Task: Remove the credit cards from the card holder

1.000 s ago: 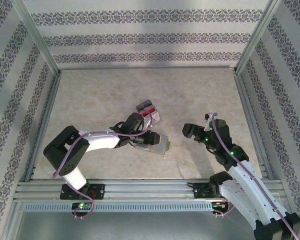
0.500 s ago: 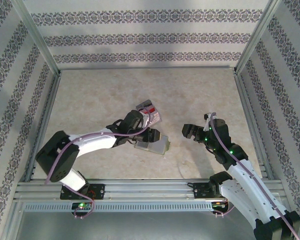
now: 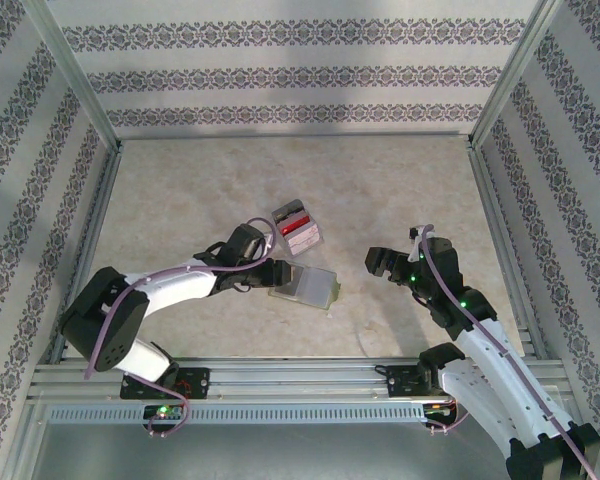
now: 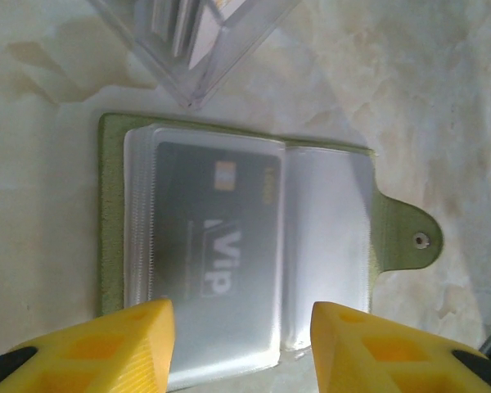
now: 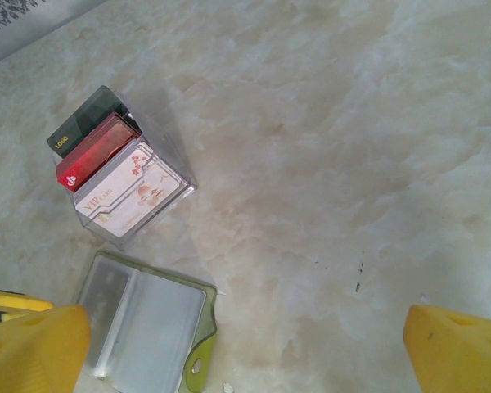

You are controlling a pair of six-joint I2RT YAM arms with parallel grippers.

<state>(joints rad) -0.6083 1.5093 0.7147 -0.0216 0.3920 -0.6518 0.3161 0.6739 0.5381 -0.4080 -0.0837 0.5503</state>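
The card holder [image 4: 254, 246] lies open on the table, olive-green outside with a snap tab [image 4: 409, 239] on the right. A dark grey VIP credit card [image 4: 217, 233] sits inside its left translucent sleeve; the right sleeve looks pale and blank. My left gripper [image 4: 241, 348] hovers open over the holder's near edge, its yellow fingertips [image 4: 106, 344] on either side of the sleeves, clamping nothing. From above, the left gripper [image 3: 280, 272] is at the left end of the card holder [image 3: 308, 286]. My right gripper [image 3: 385, 262] stands wide open to the right of the holder, holding nothing.
A clear plastic box [image 3: 296, 227] just behind the holder contains a dark, a red and a white card [image 5: 119, 176]. Aluminium frame rails and patterned walls [image 3: 300, 75] surround the marble-look table. Open tabletop [image 5: 352, 164] spreads right and far of the box.
My left arm has drawn back to the left, bringing the gripper from over the holder to its left end, with the jaws a little wider. The right arm has stayed still.
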